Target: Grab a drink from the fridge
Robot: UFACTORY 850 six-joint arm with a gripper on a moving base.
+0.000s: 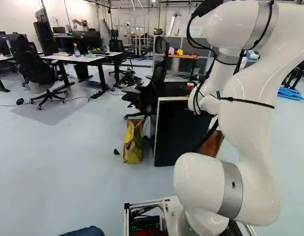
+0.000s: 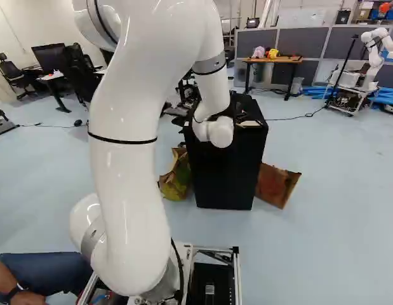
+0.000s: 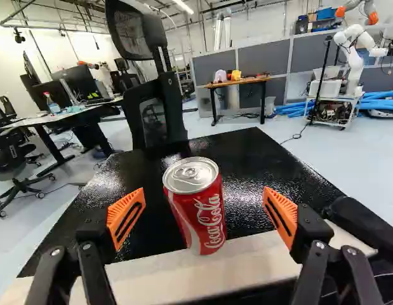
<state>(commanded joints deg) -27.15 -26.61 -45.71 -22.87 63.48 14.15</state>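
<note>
Arm [image 1: 252, 98] bent at top, forearm lowered to the black cabinet [image 2: 225, 175]. Jaws [image 3: 204, 190] spread, centred on the upright red can [image 3: 196, 219], contacting neither side.

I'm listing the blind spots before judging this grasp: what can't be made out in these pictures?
- Inside of the black cabinet: hidden by its walls, both base views.
- Far side of the red can: turned away, wrist view.
- Rear of the tool: cut off by the edge, wrist view.
- Top of the arm: cut off by the edge, both base views.
</note>
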